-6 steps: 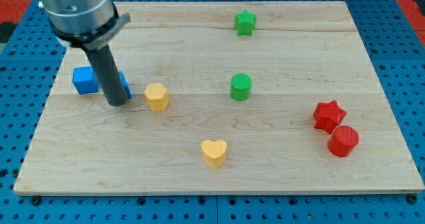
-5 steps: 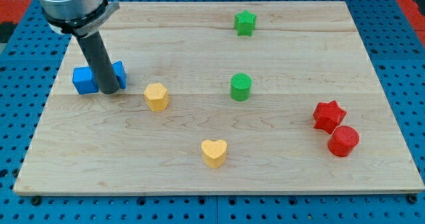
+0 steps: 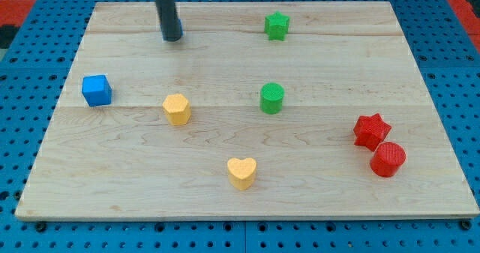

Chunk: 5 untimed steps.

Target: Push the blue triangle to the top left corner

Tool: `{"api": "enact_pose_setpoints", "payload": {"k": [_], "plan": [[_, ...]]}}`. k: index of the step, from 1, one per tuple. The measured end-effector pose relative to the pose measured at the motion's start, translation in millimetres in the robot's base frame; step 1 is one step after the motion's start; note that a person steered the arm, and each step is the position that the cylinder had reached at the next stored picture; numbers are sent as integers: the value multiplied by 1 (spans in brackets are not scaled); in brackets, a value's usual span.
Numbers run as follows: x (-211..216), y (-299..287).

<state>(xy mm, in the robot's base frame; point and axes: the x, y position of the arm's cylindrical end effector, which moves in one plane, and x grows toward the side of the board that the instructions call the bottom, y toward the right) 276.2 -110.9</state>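
Observation:
My tip [image 3: 172,37] rests on the wooden board [image 3: 420,73] near the view's top, left of centre. A blue cube [image 3: 96,90] sits at the view's left, well below and to the left of the tip. No blue triangle shows clearly; the rod may hide it. The tip touches a mostly hidden blue block.
A yellow hexagon block [image 3: 177,109] sits right of the blue cube. A yellow heart [image 3: 241,172] lies lower middle. A green cylinder [image 3: 271,97] is at centre and a green star [image 3: 277,25] at the top. A red star [image 3: 371,130] and a red cylinder [image 3: 388,158] are at the right.
The rod moved from beside the blue cube up and right to the board's top. The second blue block that sat right of the cube no longer shows there.

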Motion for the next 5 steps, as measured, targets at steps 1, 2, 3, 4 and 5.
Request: {"api": "enact_pose_setpoints", "payload": {"k": [1,2,3,4,5], "plan": [[-4,17],[-23,32],[-66,12],[-77,7],[-40,50]]}}
